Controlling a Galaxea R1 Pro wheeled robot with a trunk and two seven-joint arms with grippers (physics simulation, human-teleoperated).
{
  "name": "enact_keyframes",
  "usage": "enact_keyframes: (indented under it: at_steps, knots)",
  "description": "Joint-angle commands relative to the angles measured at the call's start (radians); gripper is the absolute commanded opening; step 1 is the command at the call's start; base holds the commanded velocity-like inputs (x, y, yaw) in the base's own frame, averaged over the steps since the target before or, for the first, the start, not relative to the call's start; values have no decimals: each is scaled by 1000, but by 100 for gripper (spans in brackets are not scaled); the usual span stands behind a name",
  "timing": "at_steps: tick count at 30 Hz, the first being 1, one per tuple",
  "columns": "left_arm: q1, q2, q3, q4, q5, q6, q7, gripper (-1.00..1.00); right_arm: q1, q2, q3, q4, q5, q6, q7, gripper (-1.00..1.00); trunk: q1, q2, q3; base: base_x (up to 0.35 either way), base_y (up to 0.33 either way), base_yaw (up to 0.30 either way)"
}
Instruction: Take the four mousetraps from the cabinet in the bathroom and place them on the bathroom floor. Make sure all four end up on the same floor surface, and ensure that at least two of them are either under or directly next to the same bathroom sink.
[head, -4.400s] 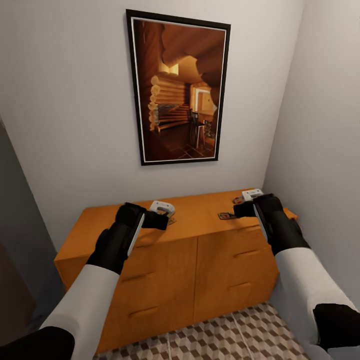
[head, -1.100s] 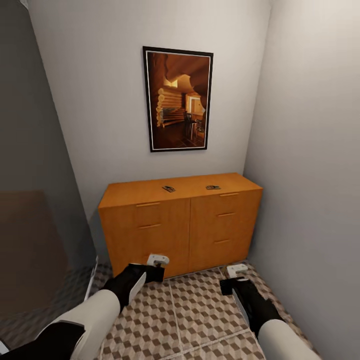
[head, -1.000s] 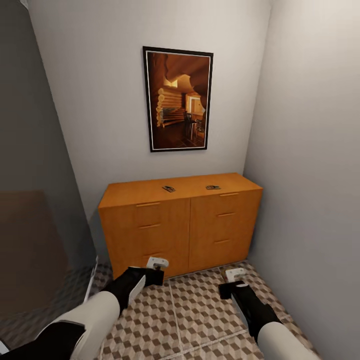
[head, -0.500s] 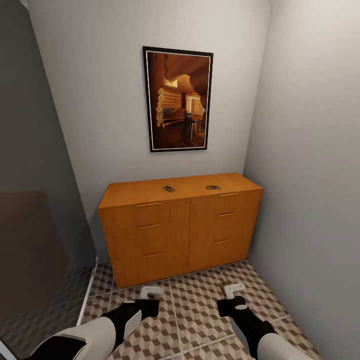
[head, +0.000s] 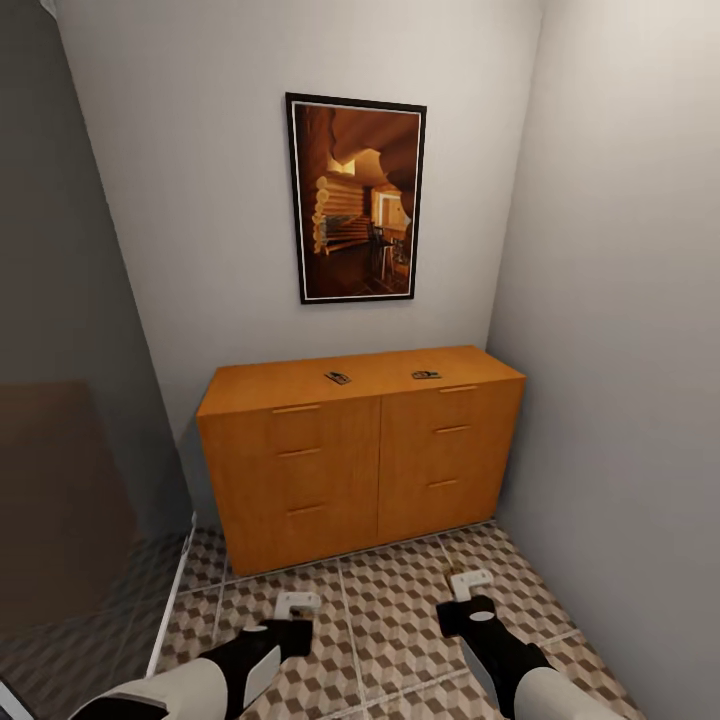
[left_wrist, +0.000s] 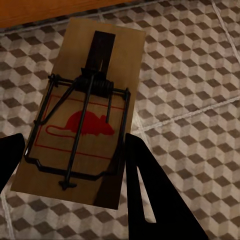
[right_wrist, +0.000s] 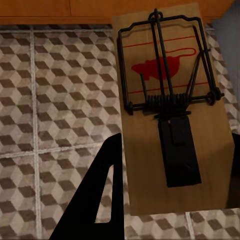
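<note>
**Two traps in hand, two on the cabinet top**

The bathroom floor (head: 390, 600) fills the lower frame, the cabinet (head: 360, 450) stands mid-frame against the wall. On its top lie two mousetraps (head: 337, 377) and (head: 426, 375), well apart. The left gripper (left_wrist: 70, 165) clamps a third trap (left_wrist: 82, 110) by its long edges; the right gripper (right_wrist: 175, 170) pinches a fourth (right_wrist: 172, 110) likewise. Each board looks light, stiff and thin; I judge the bare wooden edges the safe hold, clear of the sprung wire.
</note>
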Motion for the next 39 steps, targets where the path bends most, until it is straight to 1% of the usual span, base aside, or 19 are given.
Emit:
enact_keyframes:
  at_steps: [1, 7, 13, 16, 24, 26, 31, 32, 39]
  knots:
    - [3, 3, -8, 0, 8, -3, 0, -100, 0, 1, -8, -2, 9, 11, -1, -100, 0, -1, -1, 0, 0, 0]
    - [27, 10, -8, -2, 6, -12, 1, -100, 0, 2, -7, -1, 11, 19, -3, -100, 0, -1, -1, 0, 0, 0]
    - [34, 6, -9, -4, 4, -13, 2, -100, 0, 4, -7, -1, 12, 21, -3, -100, 0, -1, -1, -4, 0, 0]
    - [34, 5, -8, -4, 3, -14, 1, -100, 0, 4, -7, -1, 13, 21, -3, -100, 0, -1, -1, -143, 0, 0]
    - [34, 3, -9, -4, -1, -15, 1, -100, 0, 5, -6, -1, 15, 24, -3, -100, 0, -1, -1, -305, 0, 0]
    - [35, 3, -8, -5, 0, -20, 1, -100, 0, 5, -5, -1, 15, 37, -3, -100, 0, -1, -1, -338, 0, 0]
    - [35, 3, -8, -5, 4, -67, 1, -100, 0, 9, -4, -1, 16, 82, -3, -100, 0, -1, -1, -342, 0, 0]
    - [35, 3, -8, -4, 5, -77, 1, -100, 0, 13, -4, -1, 16, 89, -3, -100, 0, -1, -1, -343, 0, 0]
    - [35, 3, -8, -4, 4, -89, -2, -100, 0, 22, -3, -1, 18, 99, -3, -100, 0, -1, -1, -336, 0, 0]
